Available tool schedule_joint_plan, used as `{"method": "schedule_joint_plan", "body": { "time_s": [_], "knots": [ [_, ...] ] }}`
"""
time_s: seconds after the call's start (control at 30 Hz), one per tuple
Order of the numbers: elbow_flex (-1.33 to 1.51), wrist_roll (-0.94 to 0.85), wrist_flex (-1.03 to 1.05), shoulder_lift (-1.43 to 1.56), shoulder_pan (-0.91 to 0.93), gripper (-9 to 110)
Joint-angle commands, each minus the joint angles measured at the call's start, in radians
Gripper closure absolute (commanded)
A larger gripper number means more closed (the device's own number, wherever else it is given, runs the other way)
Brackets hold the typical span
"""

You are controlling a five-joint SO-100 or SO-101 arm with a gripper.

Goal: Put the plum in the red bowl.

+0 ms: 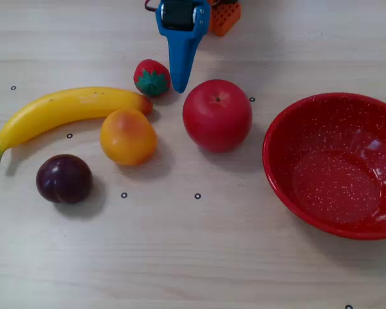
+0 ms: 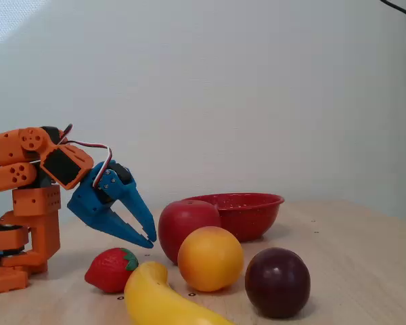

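The plum point(image 1: 64, 178) is a small dark purple fruit at the front left of the table in a fixed view; it also shows in a fixed view point(image 2: 277, 282) from the side. The red bowl point(image 1: 334, 119) stands empty at the right, and shows behind the fruit point(image 2: 247, 213). My blue gripper point(image 1: 179, 89) hangs at the back of the table, empty, its jaws closed together. It points down between the strawberry and the apple point(image 2: 150, 241), just above the table and far from the plum.
A red apple point(image 1: 217, 114) sits between gripper and bowl. An orange fruit point(image 1: 127, 136), a banana point(image 1: 64, 109) and a strawberry point(image 1: 152, 78) lie between gripper and plum. The orange arm base point(image 2: 27, 223) stands at the left in a fixed view.
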Motion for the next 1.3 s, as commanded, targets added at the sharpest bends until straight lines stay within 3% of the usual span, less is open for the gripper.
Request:
{"method": "schedule_joint_plan", "body": {
  "time_s": [0.0,0.97,1.27],
  "knots": [
    [0.008,-0.02,-0.006,0.011,-0.021,101],
    [0.008,-0.017,-0.006,0.011,-0.021,101],
    [-0.011,0.118,-0.066,-0.092,0.083,101]
  ]
}}
